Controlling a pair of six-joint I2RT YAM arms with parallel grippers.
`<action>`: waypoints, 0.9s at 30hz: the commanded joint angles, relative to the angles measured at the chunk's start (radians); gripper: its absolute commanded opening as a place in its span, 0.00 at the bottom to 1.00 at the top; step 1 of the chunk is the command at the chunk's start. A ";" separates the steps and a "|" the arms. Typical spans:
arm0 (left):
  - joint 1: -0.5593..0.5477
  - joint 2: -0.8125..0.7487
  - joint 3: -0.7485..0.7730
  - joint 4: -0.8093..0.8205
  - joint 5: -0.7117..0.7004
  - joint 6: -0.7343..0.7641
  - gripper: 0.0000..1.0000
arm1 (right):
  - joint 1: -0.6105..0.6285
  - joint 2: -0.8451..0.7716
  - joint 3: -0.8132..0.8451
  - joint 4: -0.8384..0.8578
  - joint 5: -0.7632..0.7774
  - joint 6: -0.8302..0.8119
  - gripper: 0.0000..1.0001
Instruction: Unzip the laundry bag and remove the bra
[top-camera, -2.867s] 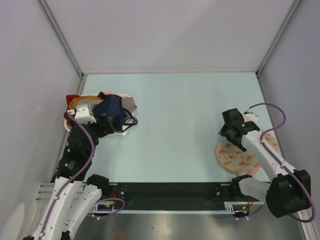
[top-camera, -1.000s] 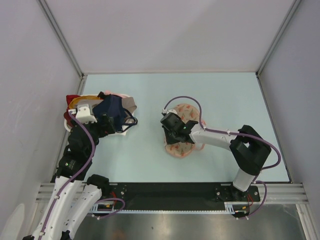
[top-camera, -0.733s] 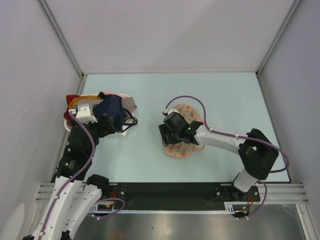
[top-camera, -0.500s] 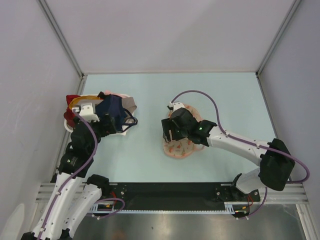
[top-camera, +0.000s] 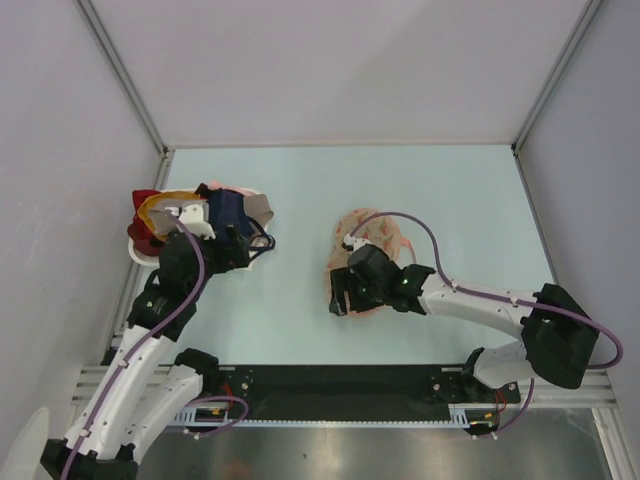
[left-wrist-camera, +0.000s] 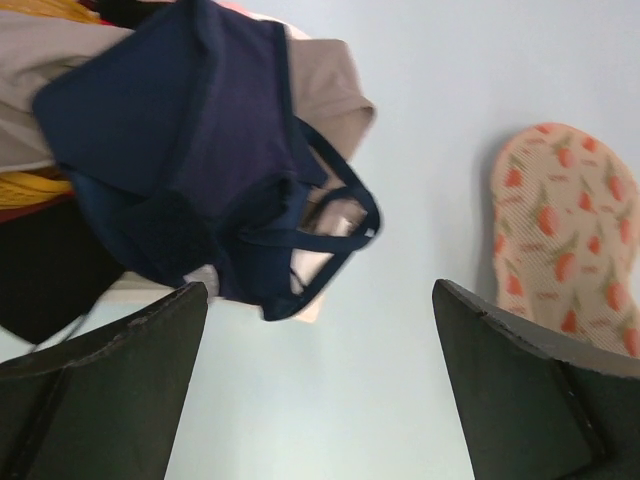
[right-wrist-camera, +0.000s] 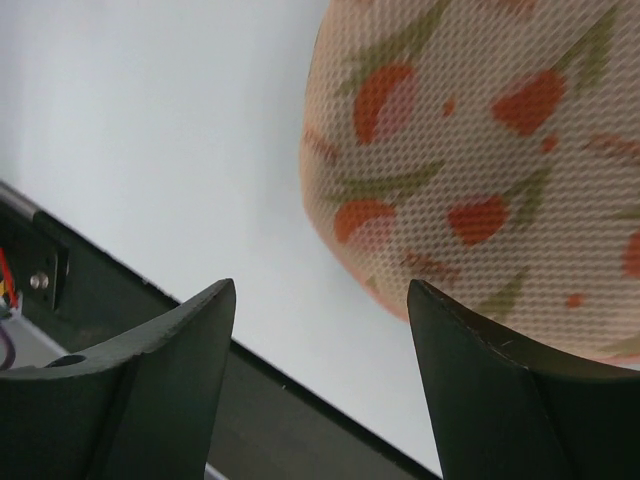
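Barely begun: the laundry bag (top-camera: 372, 228) lies flat, apparently zipped, just beyond the tips of the right claw (top-camera: 340, 300), whose fingers stand apart, gripping nothing. The left claw (left-wrist-camera: 318, 290) gapes empty beside the navy garment (left-wrist-camera: 180, 150). No zip pull shows, so unzipping and bra removal both remain.

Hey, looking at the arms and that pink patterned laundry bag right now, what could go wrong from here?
Nothing visibly pins the laundry bag: the right gripper hangs open over its near edge, and no zip pull shows, so a close there may pinch only mesh and drag the bag. The left gripper, also open, sits by the garment heap; its loose navy strap could snag.
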 joint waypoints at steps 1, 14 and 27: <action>-0.089 0.007 0.033 0.045 -0.006 -0.075 1.00 | 0.041 -0.046 -0.047 0.089 -0.078 0.107 0.74; -0.200 0.056 0.009 0.068 -0.045 -0.116 1.00 | 0.034 -0.026 -0.099 0.008 0.042 0.191 0.76; -0.350 0.151 -0.042 0.177 -0.052 -0.182 1.00 | -0.216 -0.120 -0.148 -0.078 0.198 0.082 0.77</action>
